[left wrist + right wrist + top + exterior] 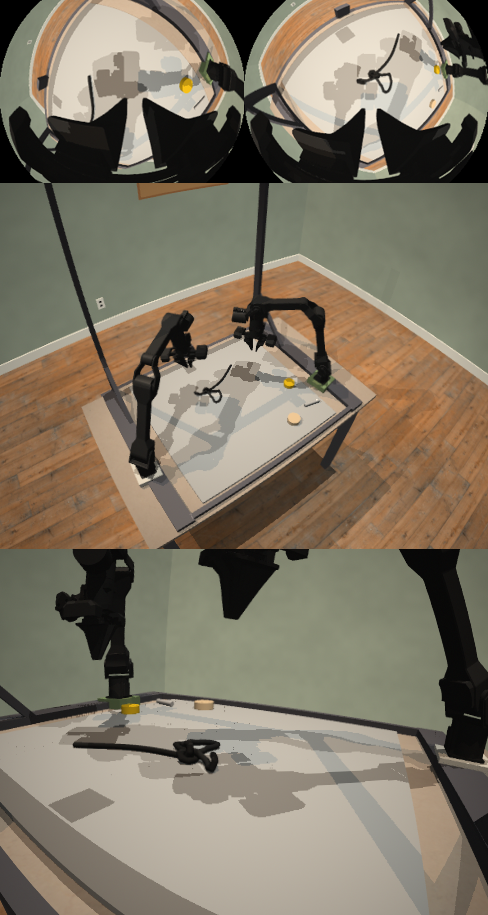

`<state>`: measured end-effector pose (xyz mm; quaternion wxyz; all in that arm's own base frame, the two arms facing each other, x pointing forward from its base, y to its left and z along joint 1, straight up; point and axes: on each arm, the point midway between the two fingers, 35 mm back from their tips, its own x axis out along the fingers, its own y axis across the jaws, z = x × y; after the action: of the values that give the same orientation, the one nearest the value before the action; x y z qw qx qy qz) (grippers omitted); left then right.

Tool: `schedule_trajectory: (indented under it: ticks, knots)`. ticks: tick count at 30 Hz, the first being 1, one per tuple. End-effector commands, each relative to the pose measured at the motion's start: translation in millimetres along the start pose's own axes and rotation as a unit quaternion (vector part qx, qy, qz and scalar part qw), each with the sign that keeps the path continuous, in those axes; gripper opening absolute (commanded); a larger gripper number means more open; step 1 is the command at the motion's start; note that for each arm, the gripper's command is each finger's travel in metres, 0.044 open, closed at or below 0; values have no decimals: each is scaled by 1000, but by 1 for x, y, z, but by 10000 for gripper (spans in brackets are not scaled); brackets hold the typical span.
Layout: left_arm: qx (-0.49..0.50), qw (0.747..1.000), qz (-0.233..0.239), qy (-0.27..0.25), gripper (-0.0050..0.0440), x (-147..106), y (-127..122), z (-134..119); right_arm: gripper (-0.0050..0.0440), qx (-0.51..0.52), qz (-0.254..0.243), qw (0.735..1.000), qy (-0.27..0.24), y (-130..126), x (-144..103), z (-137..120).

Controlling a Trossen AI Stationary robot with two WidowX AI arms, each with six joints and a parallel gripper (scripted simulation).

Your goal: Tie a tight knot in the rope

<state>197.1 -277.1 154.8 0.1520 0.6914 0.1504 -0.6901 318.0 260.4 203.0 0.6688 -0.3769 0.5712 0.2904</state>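
Note:
The dark rope (206, 391) (189, 753) (92, 95) (373, 73) lies on the light mat. It has a crossed, knotted bunch, an open loop and a short end beside the bunch, and a long tail. How tight the bunch is I cannot tell. My left gripper (255, 349) (96, 658) (134, 101) hangs above the table beyond the tail's end, slightly open and empty. My right gripper (189, 366) (231, 618) (370, 111) hangs above the table near the knotted side, slightly open and empty. Neither touches the rope.
A yellow disc (289, 383) (130, 709) (186, 86), a peach disc (294, 418) (204, 705) and a small grey rod (312, 403) lie near the left arm's green base (320, 381). A dark block (42, 82) (342, 11) is at the table's edge.

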Motion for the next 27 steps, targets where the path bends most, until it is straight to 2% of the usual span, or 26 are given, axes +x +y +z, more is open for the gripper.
schedule_trajectory:
  ticks: [1, 10, 19, 27]
  knots:
    - [2, 1000, 10, 1, 85, -7, 0, 0, 65, 2, -2, 1000, -12, -14, -4, 2]
    - [4, 1000, 20, 18, 85, -3, 7, 0, 65, 1, -3, 1000, -12, -15, -4, 2]
    - [14, 995, 59, 81, 85, 12, 33, -1, 65, 1, -3, 1000, -12, -15, -4, 2]
    - [19, 990, 80, 115, 85, 20, 47, -2, 65, 1, -3, 1000, -12, -15, -4, 2]
